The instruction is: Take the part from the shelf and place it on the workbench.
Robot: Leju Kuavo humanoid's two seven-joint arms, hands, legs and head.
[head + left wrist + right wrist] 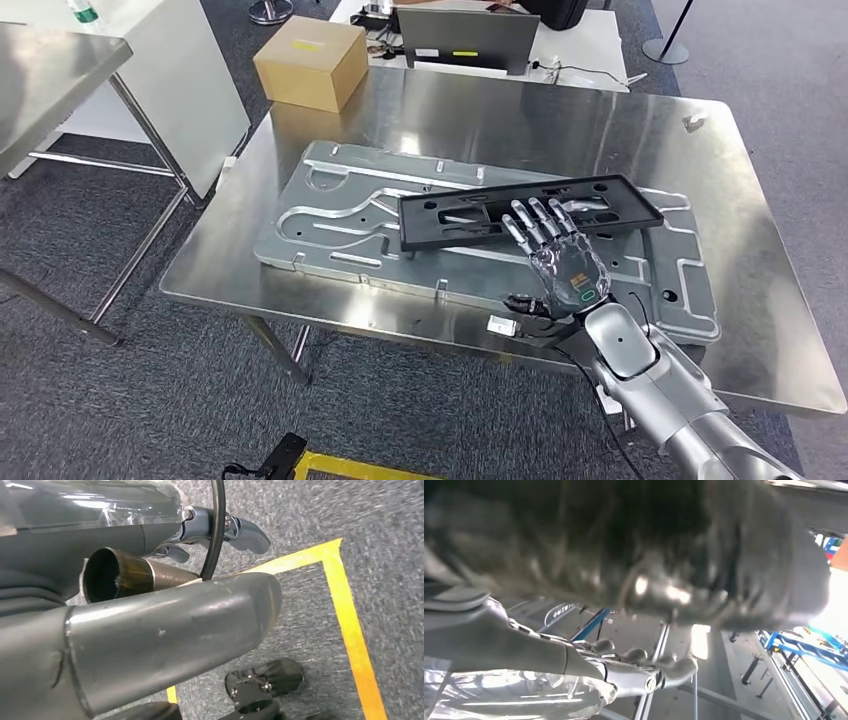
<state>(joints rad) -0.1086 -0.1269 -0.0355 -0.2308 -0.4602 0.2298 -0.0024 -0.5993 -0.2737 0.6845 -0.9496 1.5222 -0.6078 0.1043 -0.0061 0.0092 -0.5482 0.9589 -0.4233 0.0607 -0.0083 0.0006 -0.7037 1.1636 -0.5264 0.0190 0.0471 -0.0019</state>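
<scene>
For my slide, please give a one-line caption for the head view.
The robot's right hand hovers, fingers spread, over a black plastic frame lying across a metal plate on the steel workbench.

A cardboard box (311,62) sits well beyond the hand, to its left. A grey laptop (466,38) stands farther beyond it.

Workshop, steel workbench (700,150), machined plate (330,215)

My worktop (420,110) is brushed steel, glossy with reflections. On it lies a pale matt cast-metal plate (330,215), and across that a matt black plastic part (470,218). My right robot hand (560,255) has a shiny clear shell. The cardboard box (310,62) looks dull, the floor carpet (140,400) rough grey.
</scene>
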